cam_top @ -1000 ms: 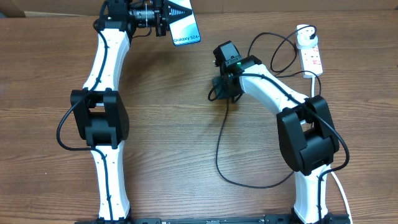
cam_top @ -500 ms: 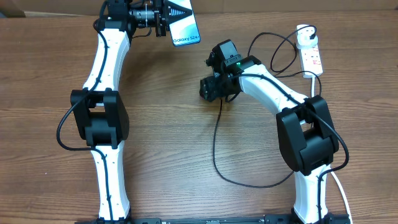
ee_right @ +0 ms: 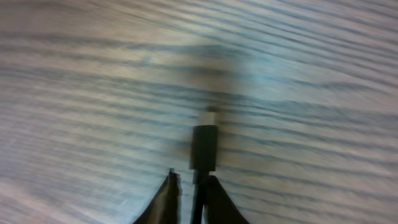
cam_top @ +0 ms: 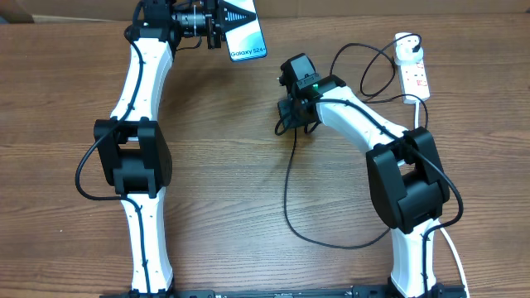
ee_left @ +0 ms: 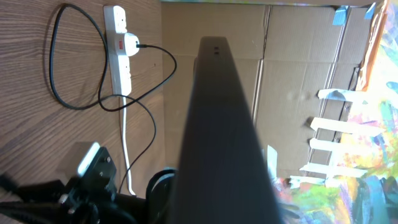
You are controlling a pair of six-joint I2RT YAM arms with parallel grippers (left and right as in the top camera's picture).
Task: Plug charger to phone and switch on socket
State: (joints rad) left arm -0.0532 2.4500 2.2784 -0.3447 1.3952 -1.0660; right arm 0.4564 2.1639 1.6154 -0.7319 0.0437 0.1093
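Note:
My left gripper (cam_top: 222, 23) is shut on the phone (cam_top: 248, 38) and holds it at the table's far edge, its lit screen reading "Galaxy S24". In the left wrist view the phone (ee_left: 214, 124) shows edge-on as a dark slab that hides the jaws. My right gripper (cam_top: 291, 116) is opening around the charger's black cable (cam_top: 286, 190), right of and below the phone. In the right wrist view the connector tip (ee_right: 205, 146) sticks out past the slightly open fingers (ee_right: 186, 182), just above the wood. The round white plug adapter (cam_top: 405, 53) sits in the socket strip (cam_top: 416, 79).
The cable loops over the table's middle and near part (cam_top: 331, 245), then runs back to the strip. The strip (ee_left: 118, 74) and adapter (ee_left: 129, 43) also show in the left wrist view. Cardboard boxes (ee_left: 298, 81) stand behind the table. A white cord (cam_top: 451, 248) runs down the right.
My right gripper swung left with the cable, then came back a little to the right. The loop of cable shifted with it. The left arm and phone have not moved.

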